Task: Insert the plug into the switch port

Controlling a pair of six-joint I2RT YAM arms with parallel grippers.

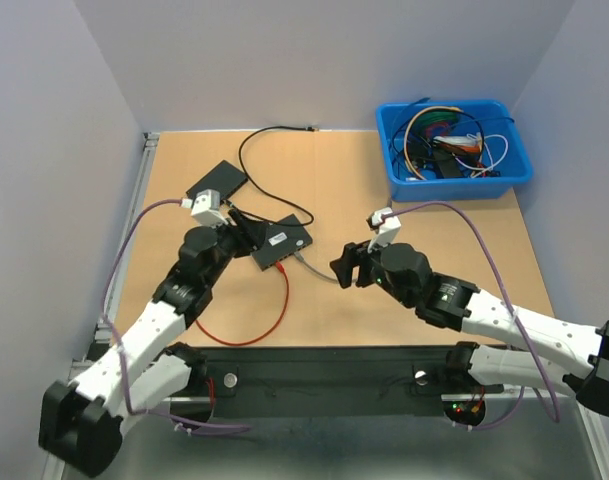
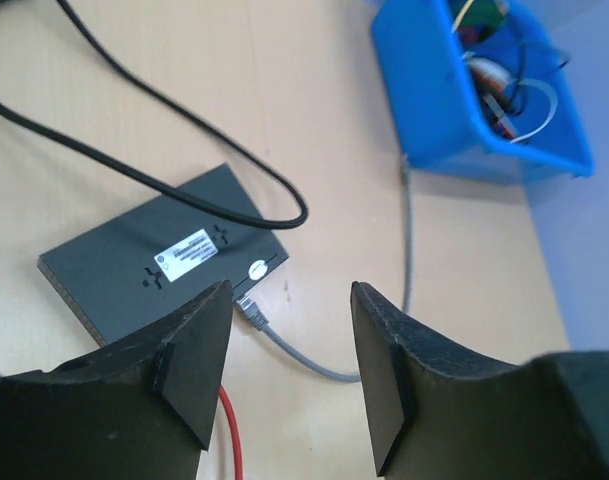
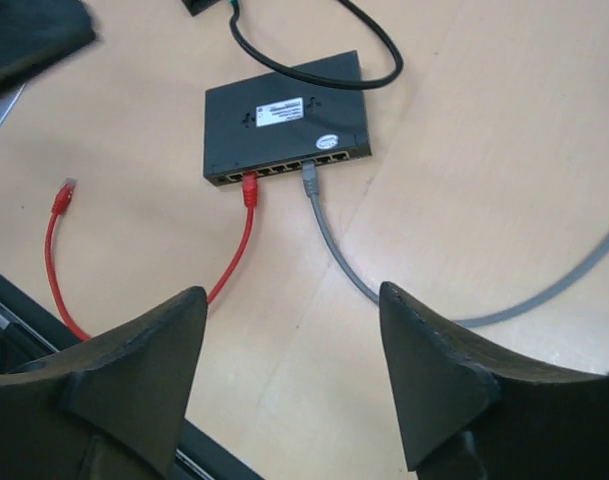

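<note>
The black switch (image 1: pixel 281 243) lies flat at mid-table, its row of ports facing the arms. A grey plug (image 3: pixel 309 176) on a grey cable (image 3: pixel 344 265) sits with its nose in one port, right of the middle of the row; it also shows in the left wrist view as the grey plug (image 2: pixel 250 309). A red plug (image 3: pixel 250 186) fills a port further left. My left gripper (image 1: pixel 246 228) hovers open at the switch's left end, nothing between its fingers (image 2: pixel 290 292). My right gripper (image 1: pixel 344 268) stands open and empty a little in front of the switch, above the grey cable (image 3: pixel 292 292).
A blue bin (image 1: pixel 454 150) of tangled cables stands at the back right. A black adapter (image 1: pixel 216 182) and its black cord (image 1: pixel 274 150) lie behind the switch. The red cable (image 1: pixel 274 310) loops toward the black rail at the near edge, its free end (image 3: pixel 64 193) loose.
</note>
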